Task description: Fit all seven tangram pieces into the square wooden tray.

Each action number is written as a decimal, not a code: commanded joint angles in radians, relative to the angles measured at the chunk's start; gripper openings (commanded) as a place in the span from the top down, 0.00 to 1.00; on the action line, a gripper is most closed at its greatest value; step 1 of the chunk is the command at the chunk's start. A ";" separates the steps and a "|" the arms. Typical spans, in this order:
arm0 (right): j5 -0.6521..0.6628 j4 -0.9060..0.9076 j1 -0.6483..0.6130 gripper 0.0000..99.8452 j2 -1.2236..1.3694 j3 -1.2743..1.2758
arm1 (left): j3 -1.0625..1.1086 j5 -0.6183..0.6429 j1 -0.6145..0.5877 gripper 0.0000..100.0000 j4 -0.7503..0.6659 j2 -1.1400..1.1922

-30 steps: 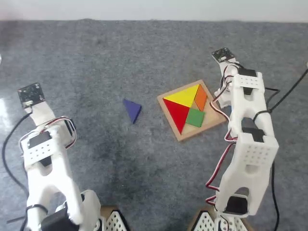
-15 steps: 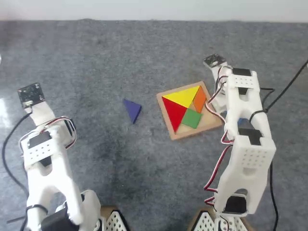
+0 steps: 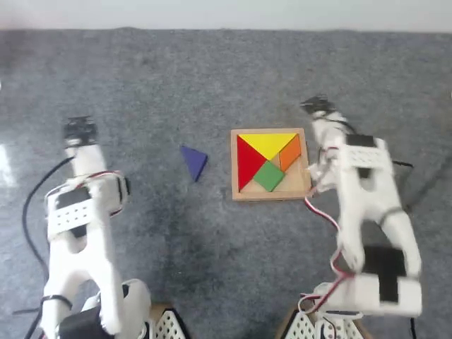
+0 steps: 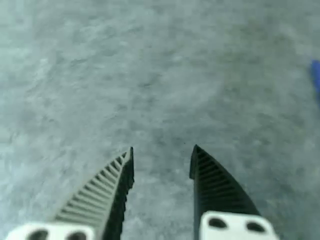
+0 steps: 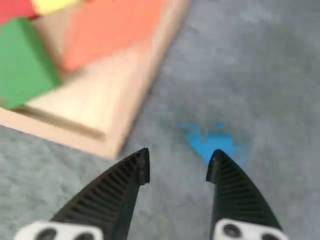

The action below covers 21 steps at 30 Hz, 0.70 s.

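The square wooden tray (image 3: pixel 271 195) lies on grey carpet and holds a red triangle (image 3: pixel 248 161), a yellow triangle (image 3: pixel 271 143), an orange piece (image 3: pixel 291 155) and a green square (image 3: pixel 268 176). A dark blue triangle (image 3: pixel 194 162) lies on the carpet to the tray's left. My right gripper (image 5: pixel 177 160) is open, low over the carpet beside the tray (image 5: pixel 90 102), with a light blue piece (image 5: pixel 212 142) just beyond its fingertips. My left gripper (image 4: pixel 162 152) is open over bare carpet, the dark blue triangle (image 4: pixel 316 75) off to one side.
The right arm (image 3: pixel 364 191) stands along the tray's right side and covers the carpet there. The left arm (image 3: pixel 78 212) is at the far left. Grey carpet stretches between the arms and behind the tray.
The tray has turned from a tilted position to lie square with the view and slid slightly left. The right arm shifted alongside it. The left arm's tip swung right, toward the dark blue triangle.
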 commanded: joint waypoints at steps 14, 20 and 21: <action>-0.109 -0.386 0.490 0.79 -0.407 0.506 | -0.584 0.075 0.624 0.81 0.133 0.213; -0.130 -0.469 0.472 0.79 -0.403 0.577 | -0.848 0.129 0.724 0.72 0.186 0.635; -0.130 -0.473 0.467 0.79 -0.403 0.580 | -0.889 0.143 0.752 0.72 0.195 0.681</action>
